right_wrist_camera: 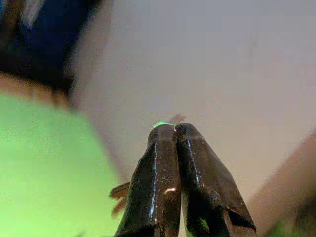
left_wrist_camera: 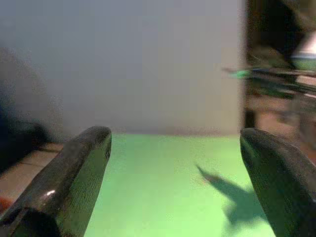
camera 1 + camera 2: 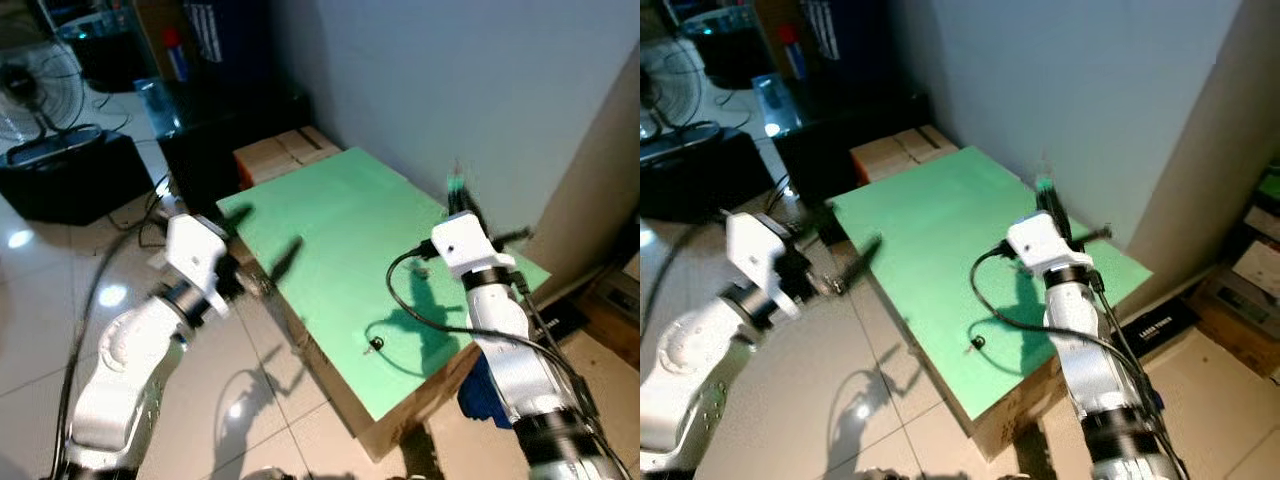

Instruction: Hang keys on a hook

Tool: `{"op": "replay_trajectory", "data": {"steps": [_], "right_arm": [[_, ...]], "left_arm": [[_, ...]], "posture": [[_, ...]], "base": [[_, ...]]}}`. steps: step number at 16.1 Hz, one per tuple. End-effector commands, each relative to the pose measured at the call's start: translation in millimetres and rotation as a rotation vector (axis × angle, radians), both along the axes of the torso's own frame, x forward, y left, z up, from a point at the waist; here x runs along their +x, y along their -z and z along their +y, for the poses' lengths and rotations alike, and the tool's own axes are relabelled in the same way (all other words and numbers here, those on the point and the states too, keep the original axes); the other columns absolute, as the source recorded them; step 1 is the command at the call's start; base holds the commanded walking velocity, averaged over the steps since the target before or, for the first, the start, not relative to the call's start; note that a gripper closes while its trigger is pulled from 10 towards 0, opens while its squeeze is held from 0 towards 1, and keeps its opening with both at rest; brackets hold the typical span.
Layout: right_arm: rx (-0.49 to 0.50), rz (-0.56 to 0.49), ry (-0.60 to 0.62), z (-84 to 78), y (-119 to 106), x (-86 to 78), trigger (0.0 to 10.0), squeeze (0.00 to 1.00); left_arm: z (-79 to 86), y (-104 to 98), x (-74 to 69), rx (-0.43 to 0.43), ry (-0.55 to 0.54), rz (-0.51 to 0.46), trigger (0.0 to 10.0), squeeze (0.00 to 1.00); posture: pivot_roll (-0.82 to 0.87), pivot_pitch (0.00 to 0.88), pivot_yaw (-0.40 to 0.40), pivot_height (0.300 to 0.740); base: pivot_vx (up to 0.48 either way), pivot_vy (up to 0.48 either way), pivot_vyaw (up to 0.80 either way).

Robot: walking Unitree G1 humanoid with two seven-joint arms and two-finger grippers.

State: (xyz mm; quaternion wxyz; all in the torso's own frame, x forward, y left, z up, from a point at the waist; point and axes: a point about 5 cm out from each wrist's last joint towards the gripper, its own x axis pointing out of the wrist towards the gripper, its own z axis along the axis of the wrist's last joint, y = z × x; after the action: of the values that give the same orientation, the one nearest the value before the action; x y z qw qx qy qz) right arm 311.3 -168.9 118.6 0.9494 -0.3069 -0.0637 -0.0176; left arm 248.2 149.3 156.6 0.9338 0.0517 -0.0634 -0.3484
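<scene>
On the far left a fan (image 3: 35, 85) and a dark case (image 3: 65, 175) stand on the tiled floor (image 3: 45, 300). The left gripper (image 3: 232, 262) hovers just off the near-left edge of the green-topped desk (image 3: 340, 250), its jaws wide apart with nothing between them, as the left wrist view shows. Further right, a small dark object (image 3: 376, 344) lies on the green surface near the front edge; it may be a key or ring, but it is too small to tell. The right gripper (image 3: 458, 195) is raised above the desk's far right side, pointing up toward the pale wall (image 3: 450, 80), jaws pressed together. A green glint sits at their tip and thin brownish pieces, likely parts of the hook (image 1: 120, 196), stick out beside them, so it appears to be pinching the hook. The step in hand looks like carrying the hook through the air; later, the keys' ring must be aligned over the hook before release.
</scene>
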Motion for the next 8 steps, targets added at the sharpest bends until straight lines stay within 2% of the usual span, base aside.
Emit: {"op": "replay_trajectory", "data": {"steps": [1, 3, 4, 5, 8], "right_arm": [[0.053, 0.075, 0.031, -7.5, 9.4, 2.8, 10.0, 0.00], [0.166, 0.226, 0.059, -22.5, 30.7, 16.2, 10.0, 0.00], [0.210, 0.308, 0.031, -21.2, 40.8, 20.1, 10.0, 0.00], [0.220, 0.331, 0.020, -20.0, 43.7, 21.0, 10.0, 0.00], [0.183, 0.512, -0.052, -7.2, 66.9, 17.9, 10.0, 0.00]], "left_arm": [[-3.6, 1.5, -4.3, 0.027, 0.051, 0.021, 10.0, 0.00], [-11.4, 10.3, -18.7, 0.069, 0.164, 0.099, 10.0, 0.00], [-14.1, 9.3, -21.5, 0.075, 0.181, 0.109, 10.0, 0.00], [-14.9, 8.6, -22.3, 0.073, 0.184, 0.111, 10.0, 0.00], [-12.6, 7.7, -34.4, 0.092, 0.196, 0.146, 10.0, 0.00]], "posture": [[0.00, 0.000, 0.114, 0.740], [0.03, 0.047, 0.135, 0.740], [0.04, 0.072, 0.140, 0.740], [0.04, 0.072, 0.140, 0.740], [0.09, 0.123, 0.137, 0.740]], "base": [[0.000, 0.000, 0.00], [0.000, 0.000, 0.00], [0.000, 0.000, 0.00], [0.000, 0.000, 0.00], [0.000, 0.000, 0.00]]}}
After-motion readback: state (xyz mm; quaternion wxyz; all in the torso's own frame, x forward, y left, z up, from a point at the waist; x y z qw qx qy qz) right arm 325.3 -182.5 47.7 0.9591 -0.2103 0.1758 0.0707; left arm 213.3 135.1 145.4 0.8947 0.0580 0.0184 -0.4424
